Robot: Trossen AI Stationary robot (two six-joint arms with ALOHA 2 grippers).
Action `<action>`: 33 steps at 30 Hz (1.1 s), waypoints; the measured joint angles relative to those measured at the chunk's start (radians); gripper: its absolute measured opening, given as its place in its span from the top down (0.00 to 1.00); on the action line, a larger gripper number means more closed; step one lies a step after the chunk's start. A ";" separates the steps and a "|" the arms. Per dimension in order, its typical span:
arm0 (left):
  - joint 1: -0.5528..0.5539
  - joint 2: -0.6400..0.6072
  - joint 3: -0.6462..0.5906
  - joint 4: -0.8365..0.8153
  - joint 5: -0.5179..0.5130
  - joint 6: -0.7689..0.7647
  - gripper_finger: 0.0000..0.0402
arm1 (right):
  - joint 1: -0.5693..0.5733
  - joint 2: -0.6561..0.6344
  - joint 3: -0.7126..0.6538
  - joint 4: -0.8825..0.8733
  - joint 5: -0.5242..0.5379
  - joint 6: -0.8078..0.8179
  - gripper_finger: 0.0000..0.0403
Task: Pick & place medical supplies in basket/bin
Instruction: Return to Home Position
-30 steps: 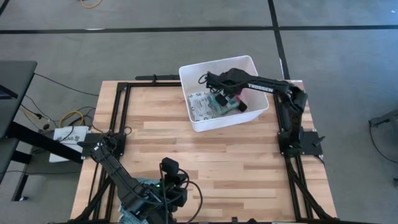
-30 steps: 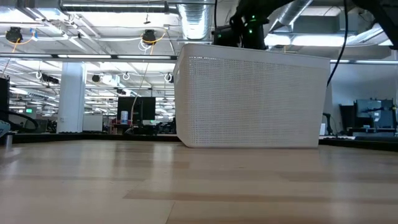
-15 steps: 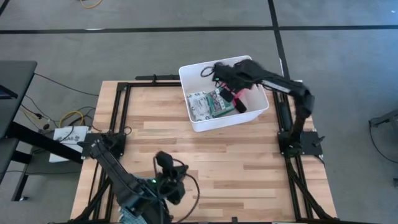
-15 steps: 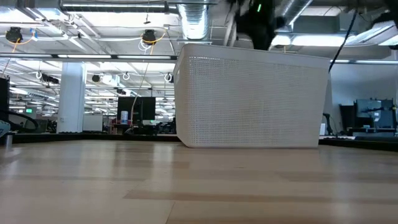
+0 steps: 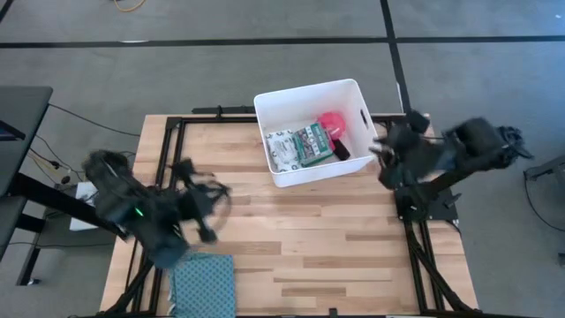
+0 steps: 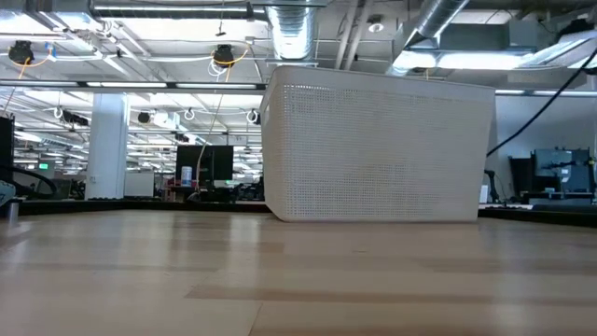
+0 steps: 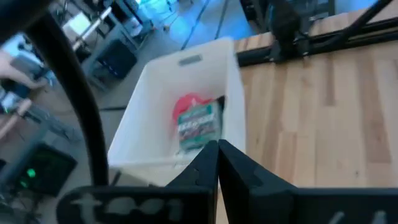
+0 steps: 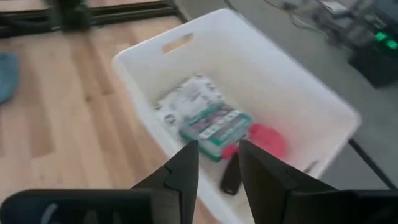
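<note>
Lying in the bin: flat white patterned packet, green-and-red pack, pink-red disc and small black piece, upper centre of the high view; bunched close, probably because each drop lands under the same reach.
Right gripper: right of centre in the high view, just outside the bin's right wall; fingers parted a little, nothing between them.
Left gripper: left of centre, over bare wood, well apart from the bin; fingers pressed together, holding nothing.
Teal cloth: lower left, at the table's near edge; outside the bin, being no supply.
Table: pale wood planks inside black rails.
Room: grey floor around the table; in the low view, an open hall with ceiling ducts and dark monitors far behind.
Stage: judged near its end, both arms empty and clear of the bin.
</note>
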 joint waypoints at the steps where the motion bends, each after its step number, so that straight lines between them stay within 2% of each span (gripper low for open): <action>1: 0.000 -0.059 -0.065 -0.001 0.007 -0.026 1.00 | 0.066 -0.040 -0.069 0.020 0.026 0.038 0.73; 5: -0.005 -0.306 -0.402 0.010 0.072 -0.162 1.00 | 0.304 -0.213 -0.390 0.165 0.075 0.138 0.73; 8: -0.038 -0.473 -0.707 0.181 0.109 -0.197 1.00 | 0.454 -0.337 -0.647 0.387 0.073 0.114 0.73; 10: -0.060 -0.582 -0.903 0.407 0.152 -0.088 1.00 | 0.528 -0.411 -0.810 0.574 0.073 0.021 0.73; 12: -0.076 -0.675 -1.090 0.718 0.228 0.085 1.00 | 0.587 -0.467 -0.967 0.783 0.073 -0.098 0.73; 15: -0.082 -0.778 -1.340 1.198 0.414 0.383 1.00 | 0.639 -0.522 -1.178 1.112 0.068 -0.273 0.73; 18: -0.072 -0.857 -1.539 1.568 0.556 0.635 1.00 | 0.657 -0.558 -1.356 1.459 0.027 -0.453 0.73; 22: -0.018 -0.946 -1.730 1.850 0.638 0.769 1.00 | 0.642 -0.597 -1.531 1.796 -0.172 -0.687 0.73; 25: 0.062 -0.995 -1.826 1.989 0.703 0.777 1.00 | 0.591 -0.630 -1.606 1.913 -0.216 -0.759 0.73; 30: 0.244 -1.012 -1.898 2.051 0.846 0.750 1.00 | 0.444 -0.716 -1.625 1.804 -0.230 -0.709 0.73; 33: 0.369 -1.007 -1.908 2.036 0.921 0.728 1.00 | 0.355 -0.775 -1.627 1.727 -0.291 -0.673 0.73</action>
